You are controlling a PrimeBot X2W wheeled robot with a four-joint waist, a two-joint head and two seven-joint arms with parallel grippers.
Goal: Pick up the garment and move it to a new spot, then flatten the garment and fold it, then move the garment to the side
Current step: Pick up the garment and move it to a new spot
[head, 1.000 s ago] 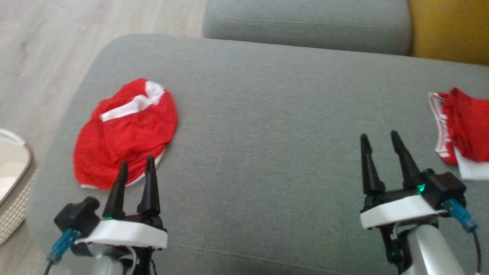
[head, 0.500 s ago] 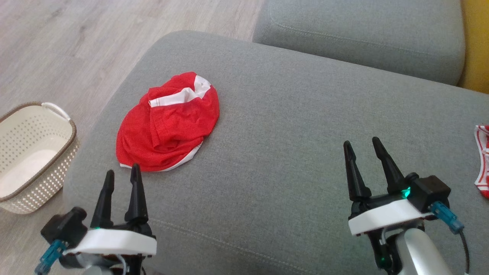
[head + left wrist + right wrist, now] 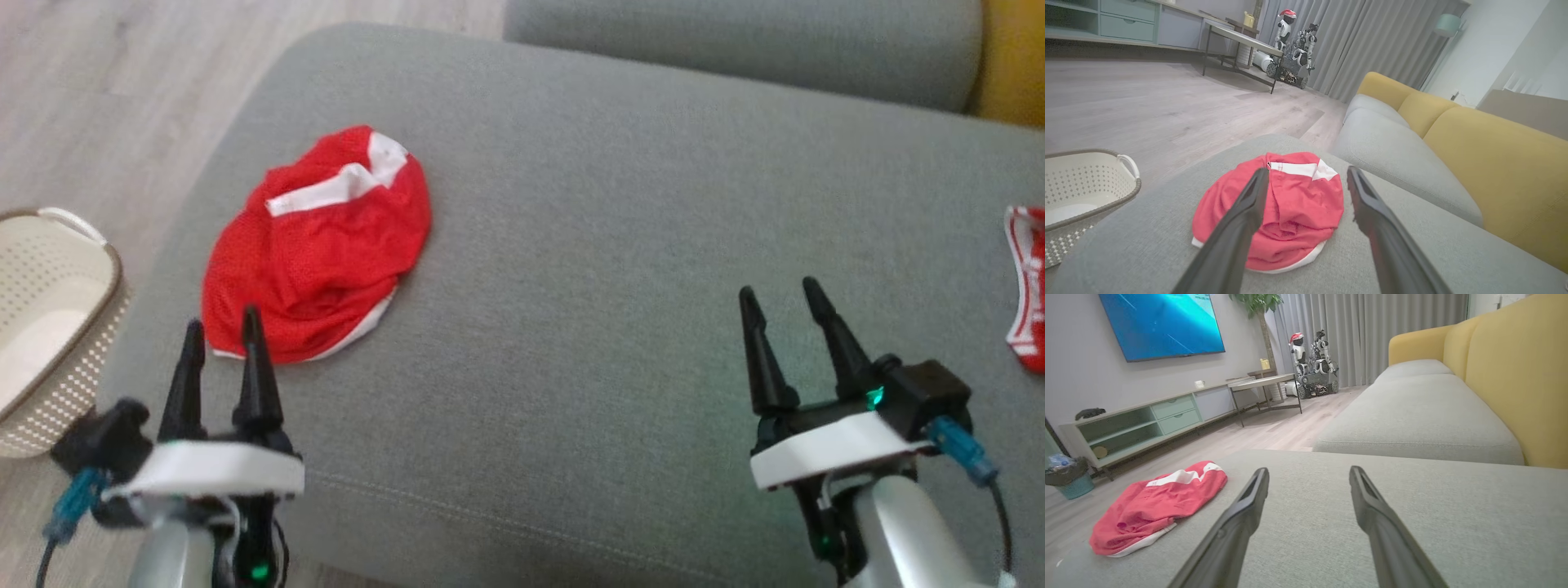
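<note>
A living room with a pale wood floor (image 3: 98, 73); the work surface is a wide grey sofa cushion (image 3: 588, 245), with a yellow backrest (image 3: 1494, 163) beyond it. The garment (image 3: 314, 245), red mesh-like cloth with white trim, lies crumpled in a rounded heap on the left part of the cushion, near its left edge. A cream basket (image 3: 49, 327) stands on the floor further left. The cloth looks light, thin and limp, so it should sag and bunch when lifted rather than keep any shape. The raised fold at its near rim or the white band on its far side seem the surest places to pinch. The left gripper (image 3: 222, 317) hovers just on the near side of the heap, fingers apart and pointing at it, empty. The right gripper (image 3: 776, 287) hovers over bare cushion well to the right, fingers likewise apart, holding nothing.
</note>
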